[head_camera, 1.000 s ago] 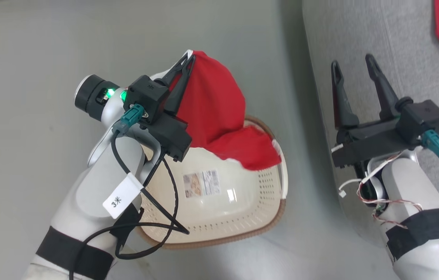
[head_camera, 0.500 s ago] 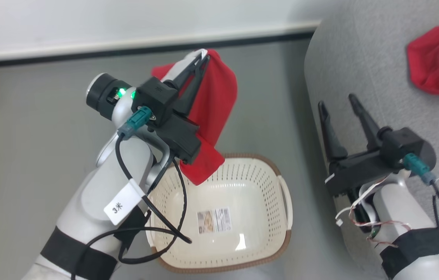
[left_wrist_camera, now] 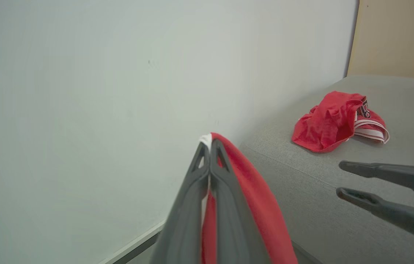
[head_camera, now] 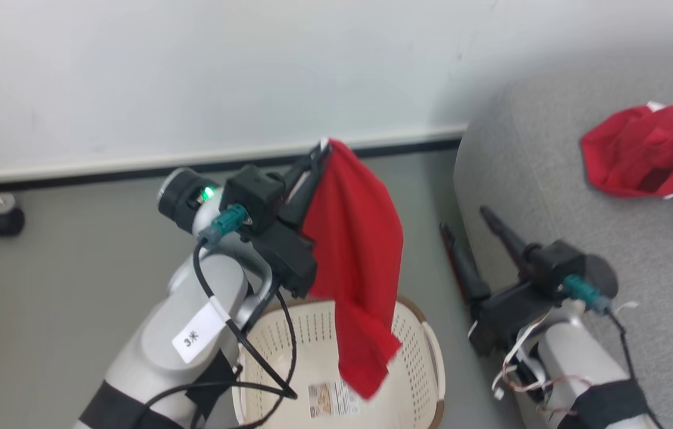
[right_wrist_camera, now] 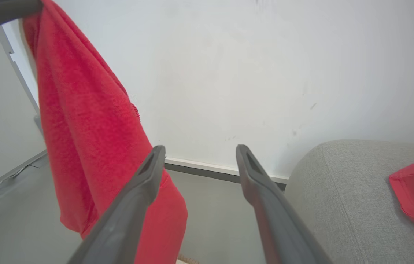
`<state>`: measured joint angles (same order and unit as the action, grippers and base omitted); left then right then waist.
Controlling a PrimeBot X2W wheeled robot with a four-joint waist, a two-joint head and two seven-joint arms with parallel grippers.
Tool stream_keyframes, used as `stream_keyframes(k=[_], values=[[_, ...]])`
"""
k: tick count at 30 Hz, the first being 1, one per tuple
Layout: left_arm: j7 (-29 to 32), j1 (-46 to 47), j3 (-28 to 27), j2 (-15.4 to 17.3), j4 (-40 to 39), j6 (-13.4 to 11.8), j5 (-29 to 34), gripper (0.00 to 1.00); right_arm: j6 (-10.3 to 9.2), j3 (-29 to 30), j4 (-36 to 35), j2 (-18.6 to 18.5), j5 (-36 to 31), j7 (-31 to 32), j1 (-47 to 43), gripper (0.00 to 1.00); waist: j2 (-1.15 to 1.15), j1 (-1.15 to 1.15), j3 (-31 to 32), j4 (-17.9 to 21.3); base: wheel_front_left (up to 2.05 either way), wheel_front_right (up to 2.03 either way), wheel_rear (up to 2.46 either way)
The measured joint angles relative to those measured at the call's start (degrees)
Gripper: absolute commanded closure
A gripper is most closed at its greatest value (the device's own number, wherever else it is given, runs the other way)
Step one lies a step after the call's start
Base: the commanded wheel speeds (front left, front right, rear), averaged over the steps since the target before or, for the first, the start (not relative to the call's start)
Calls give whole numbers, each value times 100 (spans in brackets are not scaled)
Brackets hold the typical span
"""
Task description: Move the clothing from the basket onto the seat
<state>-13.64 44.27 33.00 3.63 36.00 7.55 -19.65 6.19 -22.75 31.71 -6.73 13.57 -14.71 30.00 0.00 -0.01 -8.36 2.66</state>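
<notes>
My left gripper (head_camera: 321, 146) is shut on the white-edged top of a red piece of clothing (head_camera: 354, 250), which hangs from it above the cream perforated basket (head_camera: 417, 363). The left wrist view shows the shut tips (left_wrist_camera: 209, 145) pinching the fabric (left_wrist_camera: 254, 198). A label lies on the basket's bare floor. More red clothing with white stripes (head_camera: 646, 149) lies crumpled on the grey seat (head_camera: 527, 167) to the right. My right gripper (head_camera: 463, 219) stands open and holds nothing beside the seat's front corner. Its fingers (right_wrist_camera: 199, 147) are to the right of the hanging garment (right_wrist_camera: 89, 139).
A white wall with a dark baseboard (head_camera: 134, 164) runs behind the grey floor. A small black caster (head_camera: 6, 220) sits at the far left by the wall. A beige panel (left_wrist_camera: 397, 36) stands behind the seat (left_wrist_camera: 324, 176).
The head camera has tilted up, so the wall has come into view. My left gripper has lifted the red garment off the basket rim; it now hangs free. The right gripper stays open.
</notes>
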Motion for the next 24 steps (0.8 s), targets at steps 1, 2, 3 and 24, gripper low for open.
stream_keyframes(k=[1, 2, 3, 24], values=[[2, -29, 54, -3, 20, 0, -70, 100, 23, -46, 35, 12, 0, 0, -40, 0, 0, 0, 77, -3, 0, 0, 0], [31, -52, 96, -13, 33, 0, -110, 100, 40, -118, 80, 15, 0, 0, -75, 0, 0, 0, 154, -8, 0, 0, 0], [43, -83, 116, -23, 37, 0, -136, 100, 44, -189, 126, 24, 0, 0, -105, 0, 0, 0, 228, -14, 0, 0, 0], [506, -623, 520, -54, -720, 0, -449, 100, 89, -1702, 864, 105, 474, 1, -50, 0, 1, 1, 1112, -403, 0, 0, 0]])
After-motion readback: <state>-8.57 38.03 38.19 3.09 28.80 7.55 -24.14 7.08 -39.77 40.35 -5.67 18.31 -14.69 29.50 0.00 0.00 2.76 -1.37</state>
